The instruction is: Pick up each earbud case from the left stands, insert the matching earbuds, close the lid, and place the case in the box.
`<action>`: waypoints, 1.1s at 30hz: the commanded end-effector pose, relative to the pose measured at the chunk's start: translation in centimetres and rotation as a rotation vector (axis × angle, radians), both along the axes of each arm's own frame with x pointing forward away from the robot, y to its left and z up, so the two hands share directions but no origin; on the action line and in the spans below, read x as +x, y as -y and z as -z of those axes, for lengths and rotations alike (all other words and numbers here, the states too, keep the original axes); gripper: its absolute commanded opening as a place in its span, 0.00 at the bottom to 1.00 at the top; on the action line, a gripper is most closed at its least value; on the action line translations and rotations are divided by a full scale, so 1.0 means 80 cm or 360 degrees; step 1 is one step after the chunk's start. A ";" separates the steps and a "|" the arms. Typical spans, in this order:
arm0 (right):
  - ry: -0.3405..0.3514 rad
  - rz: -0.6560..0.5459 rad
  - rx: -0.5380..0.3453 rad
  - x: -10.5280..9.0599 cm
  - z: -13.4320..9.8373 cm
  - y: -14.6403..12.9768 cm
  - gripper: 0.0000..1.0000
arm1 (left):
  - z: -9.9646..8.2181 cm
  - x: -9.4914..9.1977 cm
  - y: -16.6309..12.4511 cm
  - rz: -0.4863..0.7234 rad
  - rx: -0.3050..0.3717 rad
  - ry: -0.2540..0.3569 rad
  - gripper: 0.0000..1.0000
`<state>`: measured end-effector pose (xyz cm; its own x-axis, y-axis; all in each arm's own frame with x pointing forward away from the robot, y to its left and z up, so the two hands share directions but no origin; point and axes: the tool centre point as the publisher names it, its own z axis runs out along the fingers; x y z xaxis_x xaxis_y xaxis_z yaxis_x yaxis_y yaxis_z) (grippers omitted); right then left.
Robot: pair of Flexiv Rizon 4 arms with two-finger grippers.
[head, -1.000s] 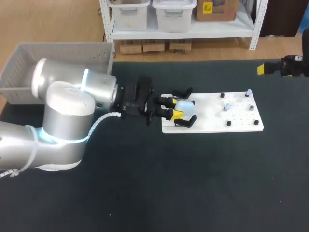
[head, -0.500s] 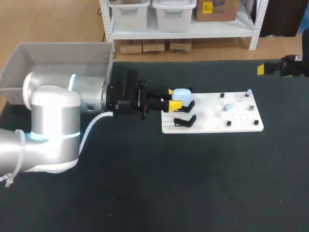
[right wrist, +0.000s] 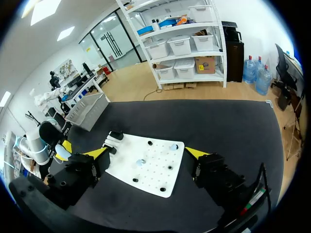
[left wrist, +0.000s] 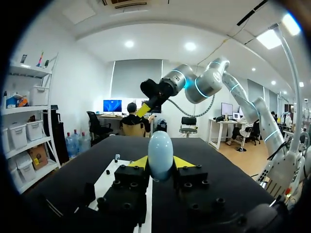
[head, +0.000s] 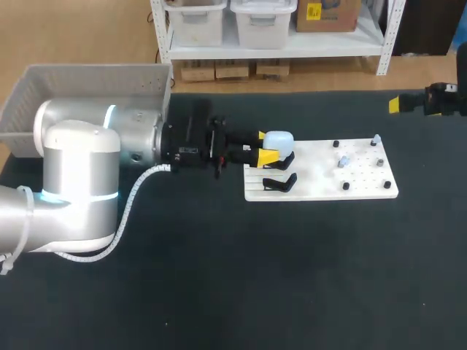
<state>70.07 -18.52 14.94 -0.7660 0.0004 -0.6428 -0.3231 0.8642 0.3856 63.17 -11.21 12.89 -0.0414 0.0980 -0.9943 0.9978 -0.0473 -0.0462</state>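
Plainly, the box (head: 87,80) (a grey mesh one) sits at the table's (head: 292,277) 10 o'clock. One pale blue case (head: 278,139) is at the board's (head: 314,186) 10 o'clock corner, and the left gripper (head: 268,148) is clamped on it from both sides. Two small pale pieces (head: 343,160) lie on the board, with one free black stand (head: 279,182) at its 8 o'clock. At the board's 2 o'clock, the right gripper (right wrist: 146,152) has its fingers wide apart.

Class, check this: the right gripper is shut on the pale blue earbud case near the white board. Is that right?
No: the left gripper is shut on the pale blue earbud case near the white board, as the left wrist view shows.
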 end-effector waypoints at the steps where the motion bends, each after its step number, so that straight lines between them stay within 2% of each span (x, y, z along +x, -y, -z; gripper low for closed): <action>1: 0.0000 -0.0001 0.0000 0.000 0.000 0.000 1.00 | 0.001 -0.001 -0.001 -0.0006 -0.0006 0.0004 0.00; 11: 0.0000 -0.0001 0.0000 0.000 0.000 0.000 1.00 | 0.001 -0.001 -0.001 -0.0006 -0.0006 0.0004 0.00; 13: 0.0033 -0.0053 0.0013 -0.003 -0.003 -0.014 1.00 | 0.001 -0.001 -0.001 -0.0006 -0.0006 0.0004 0.00; 16: 0.0076 -0.0126 -0.0040 -0.010 -0.003 -0.033 1.00 | 0.003 -0.003 -0.002 -0.0016 -0.0006 -0.0001 0.00; 19: 0.0098 -0.0164 -0.0012 -0.021 -0.007 -0.042 1.00 | 0.011 -0.005 -0.004 -0.0028 -0.0011 -0.0015 0.00; 27: 0.0136 -0.0277 -0.0045 -0.065 -0.022 -0.066 1.00 | 0.019 -0.009 0.008 -0.0024 -0.0032 -0.0003 0.00; 33: 0.0100 -0.0368 -0.0056 -0.100 -0.025 -0.092 1.00 | 0.025 -0.013 0.019 -0.0032 -0.0064 -0.0002 0.00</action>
